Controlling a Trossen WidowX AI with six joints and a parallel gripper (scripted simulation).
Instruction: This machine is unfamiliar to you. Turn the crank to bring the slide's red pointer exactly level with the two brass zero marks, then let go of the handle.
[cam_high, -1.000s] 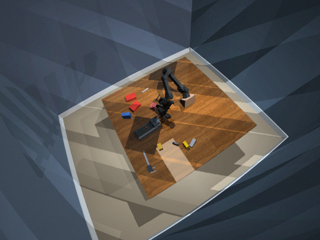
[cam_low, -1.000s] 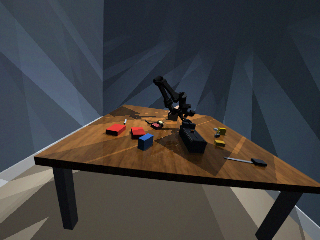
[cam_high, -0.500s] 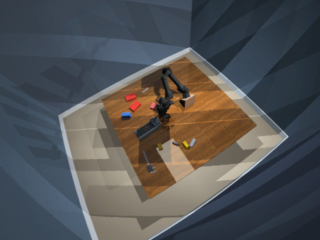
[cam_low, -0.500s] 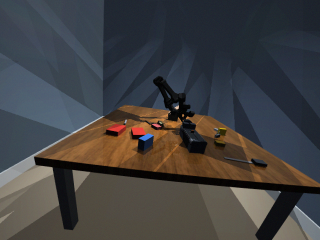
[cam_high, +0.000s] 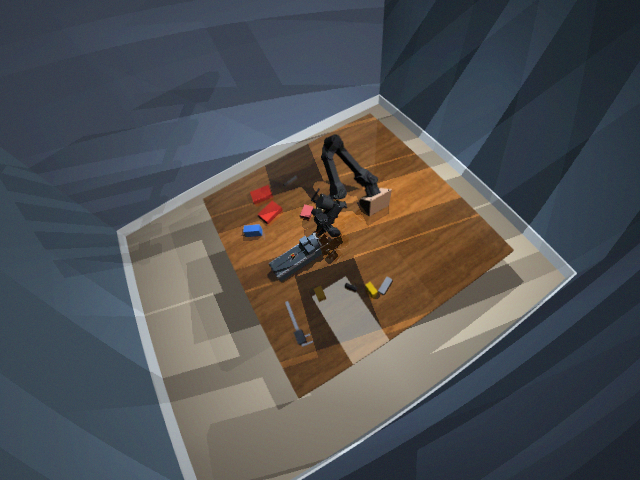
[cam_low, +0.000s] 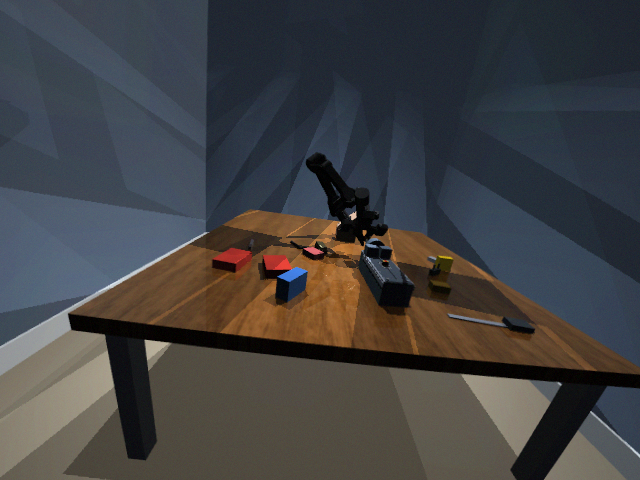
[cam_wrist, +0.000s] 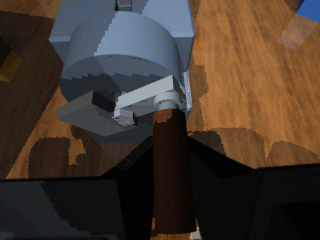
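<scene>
The blue-grey machine (cam_high: 297, 261) (cam_low: 393, 290) (cam_wrist: 125, 37) stands on the wooden table, its round hub facing my gripper. No orange-red pointer (cam_high: 293, 255) (cam_low: 385, 264) shows on its top; the brass zero marks are too small to make out, so I cannot tell whether they are level. In the wrist view a pale crank arm (cam_wrist: 142, 96) runs across the hub's front to the brown handle (cam_wrist: 172, 175) at its right end. My gripper (cam_wrist: 167, 142) is shut on this handle, with a black finger on each side. In the top and exterior views the arm hides the handle.
Two red blocks (cam_high: 261, 194) (cam_low: 232, 259), a blue block (cam_high: 252, 230) (cam_low: 292, 283) and a pink block (cam_high: 306, 210) (cam_low: 313, 252) lie to one side of the machine. A hammer (cam_high: 293, 317) (cam_low: 478, 320), yellow blocks (cam_high: 371, 289) (cam_low: 444, 263) and a grey block (cam_high: 385, 285) lie on the other.
</scene>
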